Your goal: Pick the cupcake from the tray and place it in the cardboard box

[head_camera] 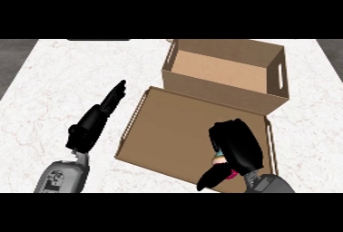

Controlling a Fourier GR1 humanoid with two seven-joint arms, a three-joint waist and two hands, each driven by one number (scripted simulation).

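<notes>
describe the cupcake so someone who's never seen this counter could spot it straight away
Start at the flat brown tray lying on the white counter, just in front of the open cardboard box. At the tray's near right corner the black right hand curls over the cupcake. Only a small pale and pink bit peeks out under the fingers, the only bright colour among brown, black and white.

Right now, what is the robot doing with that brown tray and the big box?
The robot's right black hand is curled round a small pink-and-cream cupcake, over the near right corner of the flat brown tray. The open cardboard box waits just behind the tray, with nothing visible inside. The left black hand rests open above the white marble counter, left of the tray.
</notes>
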